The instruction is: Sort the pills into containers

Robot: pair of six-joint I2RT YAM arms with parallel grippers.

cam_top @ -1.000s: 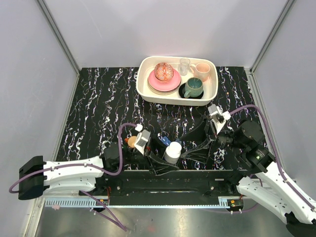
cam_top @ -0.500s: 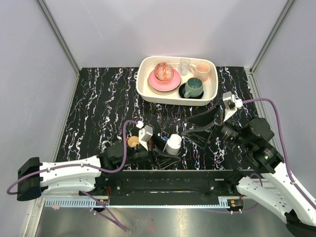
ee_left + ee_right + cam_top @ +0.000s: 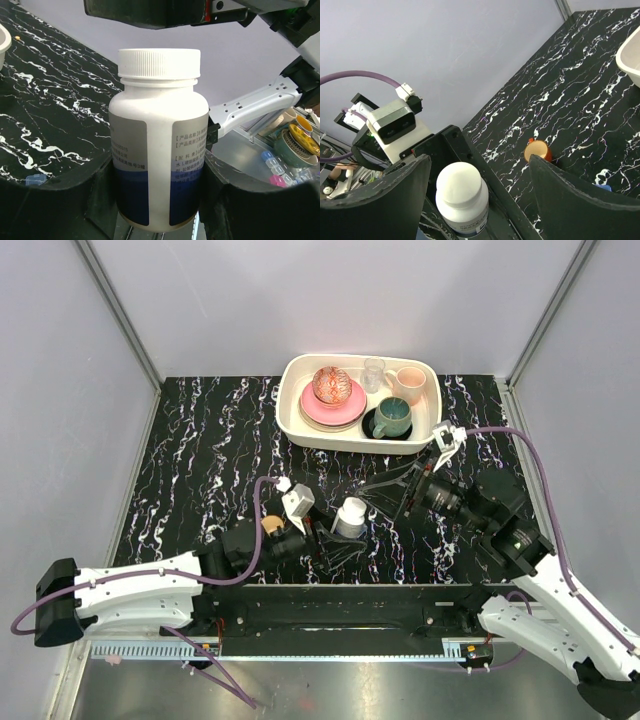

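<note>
Two claws, left claw [image 3: 338, 538] clamped on upright white bottle [image 3: 350, 517], right claw [image 3: 385, 498] spread wide just beside it at 3 o'clock, orange cup [image 3: 268, 525] at bottle's 9 o'clock, bottle shifted toward 12 o'clock since a second ago.

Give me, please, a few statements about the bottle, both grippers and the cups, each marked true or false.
1. The white bottle has its cap on. True.
2. The right gripper is shut on the cap. False: its fingers stand open, not touching the bottle.
3. The teal mug sits in the tray. True.
4. The orange cup sits in the tray. False: it is on the black table.
5. The left gripper grips the white bottle. True.
</note>
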